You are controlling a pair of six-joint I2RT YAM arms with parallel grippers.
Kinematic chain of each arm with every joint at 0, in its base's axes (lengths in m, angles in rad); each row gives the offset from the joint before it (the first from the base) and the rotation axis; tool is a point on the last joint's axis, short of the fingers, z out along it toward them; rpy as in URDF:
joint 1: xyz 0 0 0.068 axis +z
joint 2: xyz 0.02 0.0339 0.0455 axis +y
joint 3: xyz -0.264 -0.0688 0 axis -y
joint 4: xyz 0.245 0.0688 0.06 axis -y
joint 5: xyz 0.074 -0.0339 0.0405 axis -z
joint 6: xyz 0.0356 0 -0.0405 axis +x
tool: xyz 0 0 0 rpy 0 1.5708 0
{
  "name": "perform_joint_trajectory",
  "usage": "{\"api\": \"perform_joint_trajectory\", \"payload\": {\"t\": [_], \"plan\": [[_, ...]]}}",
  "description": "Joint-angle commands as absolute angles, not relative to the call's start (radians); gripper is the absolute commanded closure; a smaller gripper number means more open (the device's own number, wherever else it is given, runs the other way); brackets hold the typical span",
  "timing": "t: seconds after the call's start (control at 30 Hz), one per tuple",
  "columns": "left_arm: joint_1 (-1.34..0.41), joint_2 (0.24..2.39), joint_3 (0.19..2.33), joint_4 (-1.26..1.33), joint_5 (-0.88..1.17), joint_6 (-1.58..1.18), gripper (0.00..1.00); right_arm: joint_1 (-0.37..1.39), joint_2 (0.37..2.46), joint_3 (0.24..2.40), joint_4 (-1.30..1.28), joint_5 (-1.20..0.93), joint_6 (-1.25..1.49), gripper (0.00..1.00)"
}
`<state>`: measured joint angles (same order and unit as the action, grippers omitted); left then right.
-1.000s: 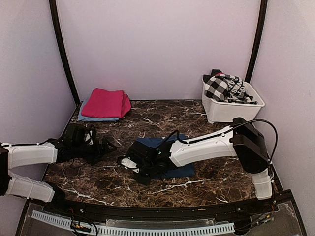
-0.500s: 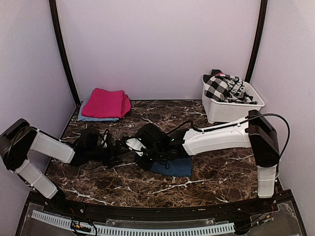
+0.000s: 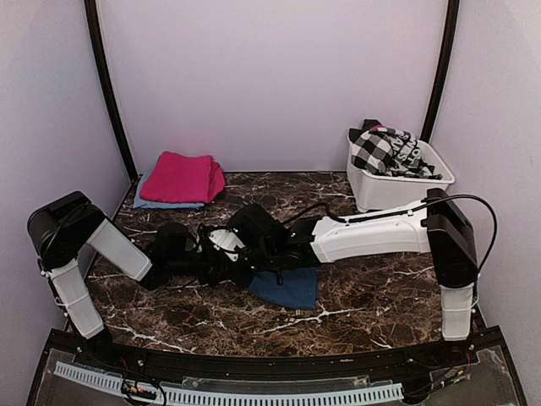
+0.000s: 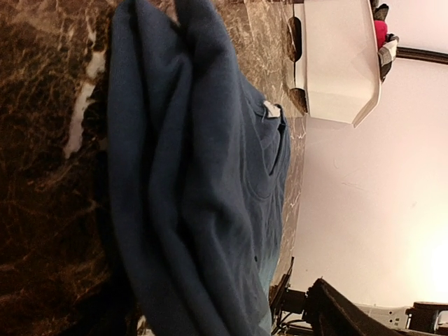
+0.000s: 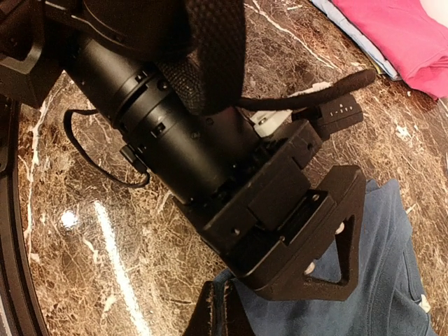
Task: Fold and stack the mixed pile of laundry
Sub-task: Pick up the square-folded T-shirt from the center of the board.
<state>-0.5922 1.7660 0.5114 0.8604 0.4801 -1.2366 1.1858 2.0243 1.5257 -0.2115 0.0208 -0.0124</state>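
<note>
Rear left: folded magenta-pink cloth [image 3: 180,176] on light-blue piece [image 3: 150,201], so stack begun. Mid-table: left gripper [image 3: 207,260] right at the navy-blue cloth [image 3: 287,289], jaws wide open, whether closing can't be told. Right gripper [image 5: 215,311] closed, apparently pinching cloth's edge, part lifted. Probably mid-fold. Next: needs 2nd grip w/ left, then fold over. Rear right: checked garment [image 3: 376,150] waiting in white tub [image 3: 397,190].

Counts: 2 white-and-black robot arms: left arm [image 3: 110,249], right arm [image 3: 372,239]. 1 white plastic tub [image 3: 397,193]. 4 cloth items visible: 1 navy-blue cloth [image 3: 287,288], 1 folded magenta-pink cloth [image 3: 182,178], 1 light-blue piece [image 3: 152,203], 1 black-and-white checked garment [image 3: 380,150].
</note>
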Motion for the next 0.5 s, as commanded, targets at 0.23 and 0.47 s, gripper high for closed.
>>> {"api": "perform_joint_trajectory", "payload": {"t": [0.23, 0.47], "plan": [[-0.6, 1.789, 0.678, 0.471, 0.419, -1.092, 0.86, 1.19, 1.993, 1.508, -0.147, -0.045, 0.054, 0.84], [-0.594, 1.83, 1.036, 0.0, 0.281, -0.766, 1.0, 1.126, 1.777, 1.309, -0.095, -0.069, 0.175, 0.43]]}}
